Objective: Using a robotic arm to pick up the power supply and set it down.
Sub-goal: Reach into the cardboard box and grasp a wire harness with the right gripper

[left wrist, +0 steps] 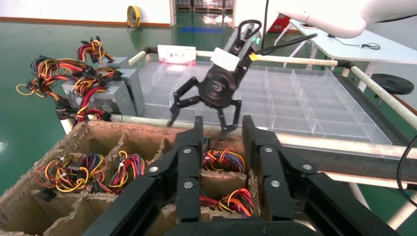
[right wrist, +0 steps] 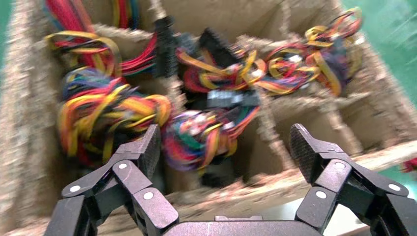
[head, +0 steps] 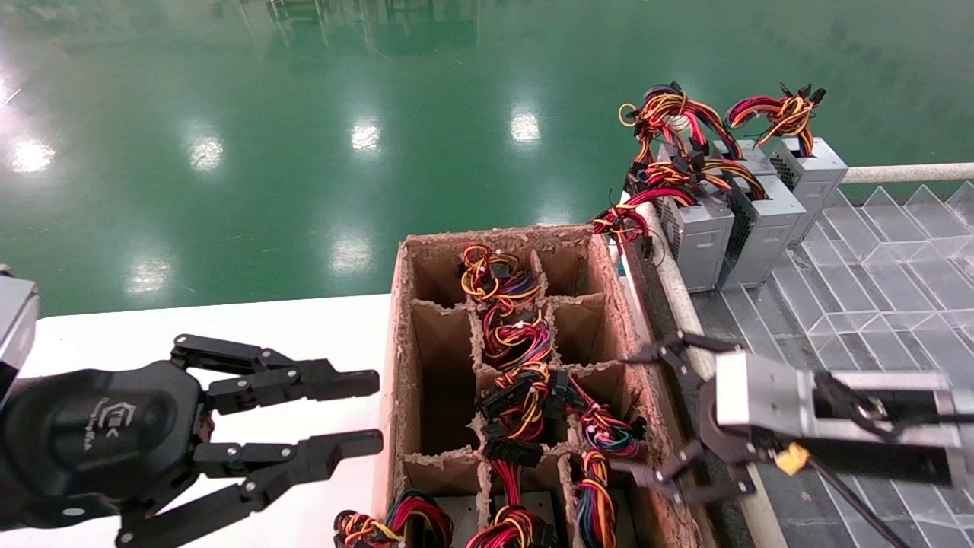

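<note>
While the left gripper (head: 365,415) is parked open over the white table (head: 304,327), the right gripper (head: 647,415) is held wide, empty, at the cardboard box (head: 396,365) edge above wire bundles (head: 525,380).

floor (head: 304,114): glossy green, light glare | table (head: 304,327): white
</note>
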You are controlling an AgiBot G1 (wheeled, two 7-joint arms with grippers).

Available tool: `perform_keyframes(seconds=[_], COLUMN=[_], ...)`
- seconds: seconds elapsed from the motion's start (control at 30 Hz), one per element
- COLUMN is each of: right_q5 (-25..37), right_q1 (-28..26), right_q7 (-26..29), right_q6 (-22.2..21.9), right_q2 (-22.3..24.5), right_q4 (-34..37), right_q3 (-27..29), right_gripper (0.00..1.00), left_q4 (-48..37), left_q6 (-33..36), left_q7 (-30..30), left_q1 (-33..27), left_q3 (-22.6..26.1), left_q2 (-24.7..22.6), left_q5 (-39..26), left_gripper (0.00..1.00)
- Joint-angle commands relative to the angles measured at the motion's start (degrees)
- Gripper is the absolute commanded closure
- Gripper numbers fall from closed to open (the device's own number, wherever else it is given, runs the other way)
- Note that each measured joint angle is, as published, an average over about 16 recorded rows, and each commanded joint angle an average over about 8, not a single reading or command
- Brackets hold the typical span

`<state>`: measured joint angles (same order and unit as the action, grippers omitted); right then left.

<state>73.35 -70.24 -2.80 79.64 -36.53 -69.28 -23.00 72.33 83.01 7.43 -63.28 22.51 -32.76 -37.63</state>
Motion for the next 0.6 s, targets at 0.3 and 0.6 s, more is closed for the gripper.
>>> perform_keyframes(seconds=[0.3,0.6], right_q5=[2.90,3.62], right_q1=[-2.25,-2.36], right_q7=[-0.16,0.48], right_q6=[-0.19,-0.34], right_q2=[-1.88,-1.76], right_q4=[1.20,0.96], right_q3=[-1.38,-1.65], right_gripper=[1.00,1.00], left_q4=[0.00,0.00], left_q6=[0.00,0.00], left_q7=[0.00,0.00], left_q1=[0.00,0.00], left_q3=[0.00,0.01], left_q2=[0.00,0.00], left_q5=[0.00,0.00], left_gripper=[1.00,1.00])
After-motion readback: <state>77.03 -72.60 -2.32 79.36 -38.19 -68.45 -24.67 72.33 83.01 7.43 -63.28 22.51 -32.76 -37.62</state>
